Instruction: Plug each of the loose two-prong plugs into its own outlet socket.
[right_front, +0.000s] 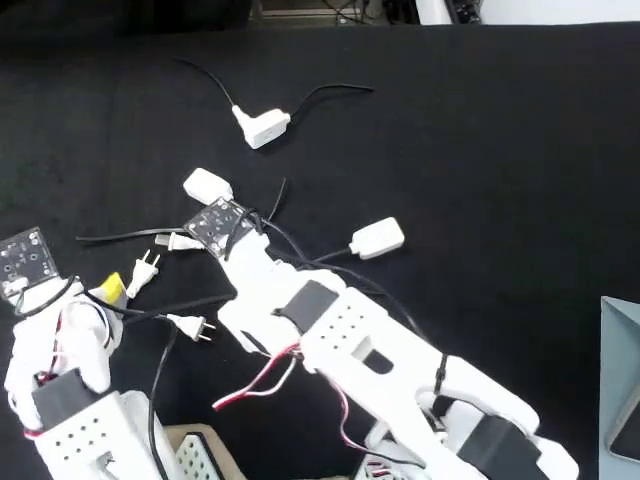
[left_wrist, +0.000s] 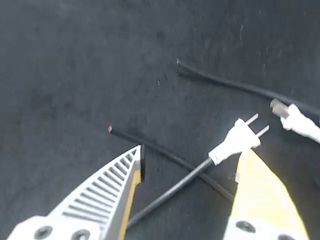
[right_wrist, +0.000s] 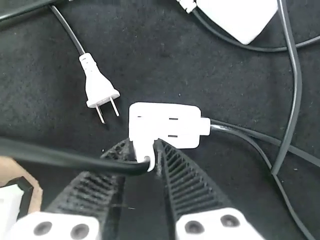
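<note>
Step in hand looked like seating. The right claw (right_wrist: 141, 148) was clamped shut on a white plug (right_wrist: 144, 156) at lower centre, with its cord (right_wrist: 65, 159) running off to frame-left. The plug was butted against the socket (right_wrist: 167, 125) at frame centre; couldn't tell if the prongs were in. To do it well: push straight along the prongs, no twisting, and watch that the socket doesn't slide on the table (right_front: 480, 150). A loose plug (right_wrist: 99, 89) lay just left of the socket, apart. The left claw (left_wrist: 192, 162) hung open beside a third plug (left_wrist: 239, 139) and could brace the socket.
</note>
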